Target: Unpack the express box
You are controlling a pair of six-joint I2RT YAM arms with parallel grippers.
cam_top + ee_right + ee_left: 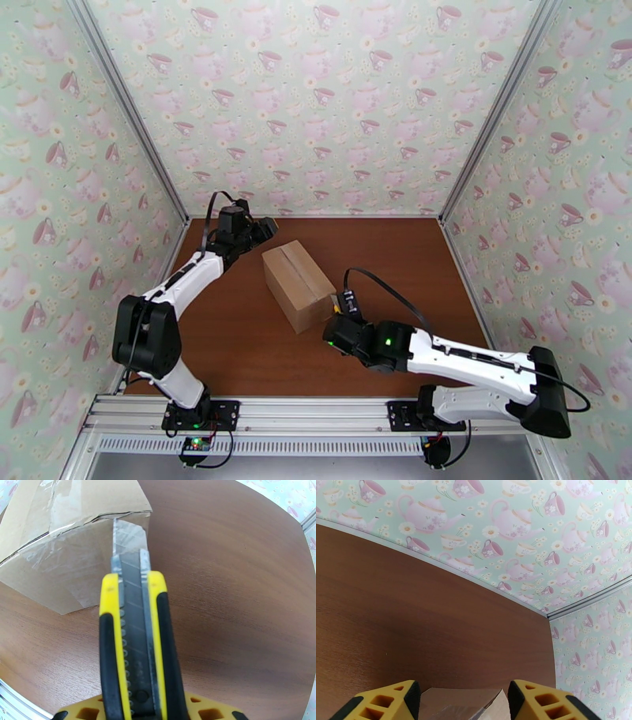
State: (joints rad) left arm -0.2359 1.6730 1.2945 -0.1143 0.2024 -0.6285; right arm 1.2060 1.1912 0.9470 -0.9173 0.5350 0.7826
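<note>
The express box [297, 283], a plain brown carton with its flaps closed and taped, lies at an angle in the middle of the table. My left gripper [267, 229] hangs over the box's far end, open. In the left wrist view its yellow fingers [383, 703] flank the carton's top [462, 703], and I cannot tell if they touch it. My right gripper [335, 322] is at the near right corner, shut on a yellow-and-black utility knife [134, 638]. The extended blade tip [118, 531] meets the taped edge of the box [71, 531].
The brown wooden table [237, 347] is walled by teapot-patterned panels [316, 103] at the back and both sides. An aluminium rail [316, 414] carrying both arm bases runs along the near edge. Bare tabletop lies to the right of the box [411, 268].
</note>
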